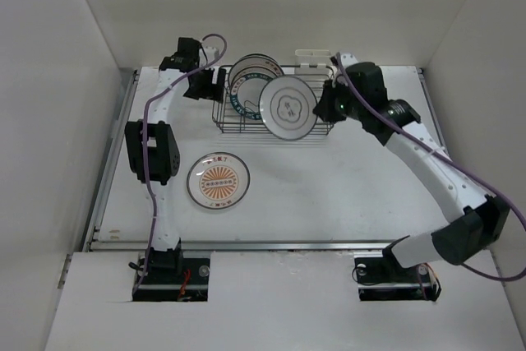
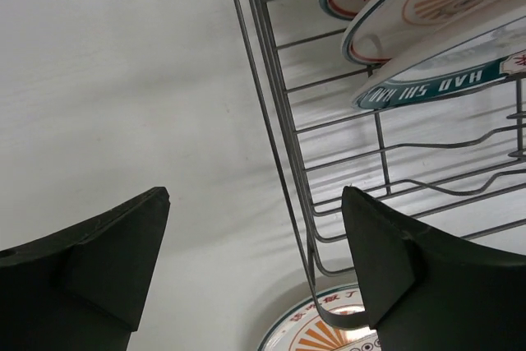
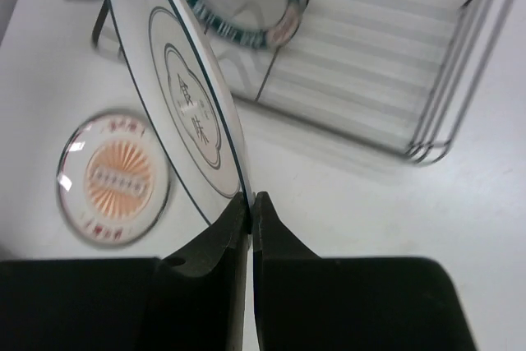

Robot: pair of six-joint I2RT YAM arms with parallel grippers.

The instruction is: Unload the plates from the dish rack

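Note:
The dark wire dish rack [image 1: 246, 131] stands at the back of the table and holds several upright plates [image 1: 251, 76], one with a teal band [image 2: 436, 84]. My right gripper [image 1: 327, 107] is shut on the rim of a white plate with a thin dark rim [image 1: 288, 108], held on edge over the rack's right half. In the right wrist view, the fingers [image 3: 251, 203] pinch that plate [image 3: 185, 113]. My left gripper [image 2: 255, 236] is open and empty at the rack's left end [image 2: 279, 121]. An orange sunburst plate [image 1: 218, 179] lies flat on the table.
A small white plastic holder [image 1: 312, 57] sits on the rack's back right edge. White walls close in the table on the left, right and back. The flat sunburst plate also shows in the right wrist view [image 3: 115, 178] and the left wrist view [image 2: 329, 330].

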